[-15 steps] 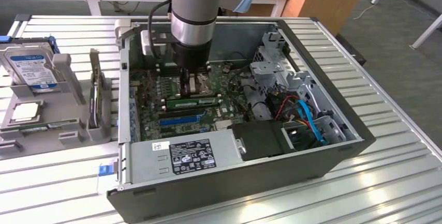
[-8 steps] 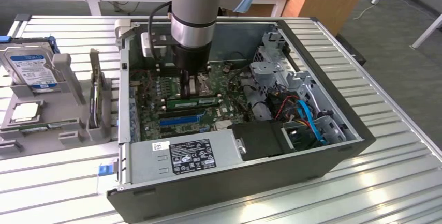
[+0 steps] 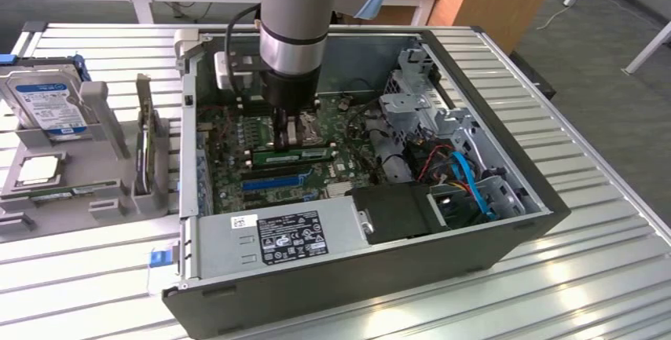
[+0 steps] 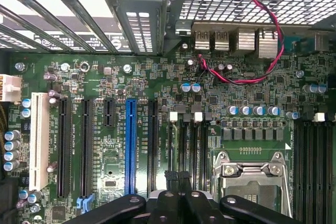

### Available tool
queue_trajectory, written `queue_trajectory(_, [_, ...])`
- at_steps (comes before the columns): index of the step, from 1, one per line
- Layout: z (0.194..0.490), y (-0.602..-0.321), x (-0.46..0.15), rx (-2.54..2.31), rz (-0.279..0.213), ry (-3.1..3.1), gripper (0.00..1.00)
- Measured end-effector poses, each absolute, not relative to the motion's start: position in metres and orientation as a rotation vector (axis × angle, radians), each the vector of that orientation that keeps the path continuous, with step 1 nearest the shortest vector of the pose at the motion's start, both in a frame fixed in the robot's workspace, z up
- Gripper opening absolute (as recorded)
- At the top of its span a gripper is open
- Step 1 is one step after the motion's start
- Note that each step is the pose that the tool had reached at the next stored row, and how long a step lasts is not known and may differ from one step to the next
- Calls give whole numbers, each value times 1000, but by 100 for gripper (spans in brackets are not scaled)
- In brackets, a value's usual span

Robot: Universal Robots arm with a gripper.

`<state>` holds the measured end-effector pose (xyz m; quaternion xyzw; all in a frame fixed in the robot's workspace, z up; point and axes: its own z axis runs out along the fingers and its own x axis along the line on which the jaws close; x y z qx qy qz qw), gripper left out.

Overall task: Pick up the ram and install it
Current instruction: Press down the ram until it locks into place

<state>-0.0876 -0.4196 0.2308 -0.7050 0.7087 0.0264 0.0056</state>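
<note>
My gripper (image 4: 178, 178) over the motherboard (image 4: 210, 108)

Fingers pressed together, pinching nothing; the ram (image 3: 291, 155) stands upright at about six o'clock, just beside my tool.

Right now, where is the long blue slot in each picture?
Exterior view: the long blue plastic slot lies inside the open computer case, between the grey metal power supply box and the arm.
Wrist view: the same slot runs between long black plastic slots.
Shared landmark: the green motherboard that carries it.
</note>
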Motion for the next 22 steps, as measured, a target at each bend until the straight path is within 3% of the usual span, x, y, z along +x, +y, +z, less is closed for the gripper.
queue_trajectory(22, [226,-420,-88,-2207,82,2219,10])
